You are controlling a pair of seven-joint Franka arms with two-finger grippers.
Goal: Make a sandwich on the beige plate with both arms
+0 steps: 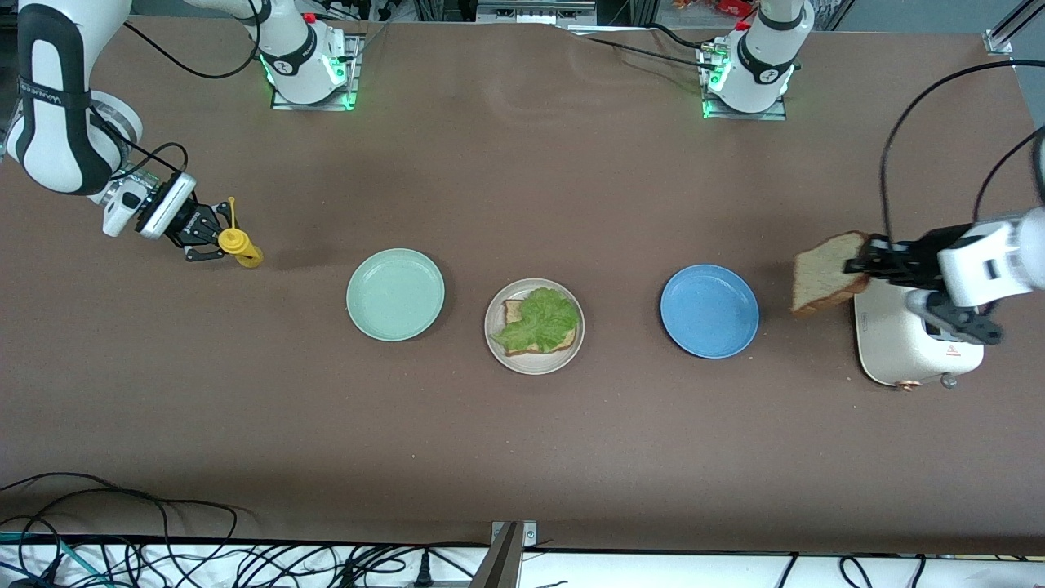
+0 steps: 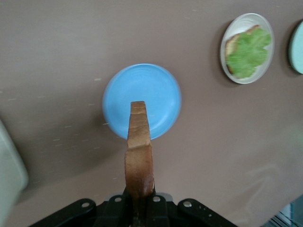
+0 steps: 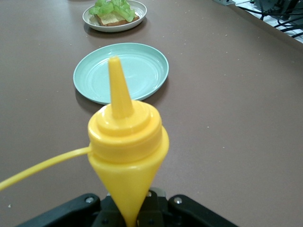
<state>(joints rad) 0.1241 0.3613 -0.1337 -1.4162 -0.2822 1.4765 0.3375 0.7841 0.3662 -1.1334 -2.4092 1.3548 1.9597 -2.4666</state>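
The beige plate [image 1: 535, 367] lies mid-table and carries one bread slice [image 1: 513, 311] with a ruffled green lettuce leaf [image 1: 540, 318] on top. My left gripper [image 1: 864, 265] is shut on a second bread slice [image 1: 826, 274], held on edge in the air between the blue plate and the toaster. In the left wrist view that slice [image 2: 139, 146] stands up from the left gripper [image 2: 140, 204], with the beige plate [image 2: 246, 81] farther off. Toward the right arm's end of the table, my right gripper [image 1: 206, 238] is shut on a yellow squeeze bottle [image 1: 238, 246], whose nozzle [image 3: 118, 90] points toward the mint plate.
A mint green plate [image 1: 395, 295] and a blue plate [image 1: 709, 311] flank the beige plate, both bare. A cream toaster [image 1: 898, 343] stands at the left arm's end of the table, partly under the left hand. Cables lie along the table's near edge [image 1: 163, 523].
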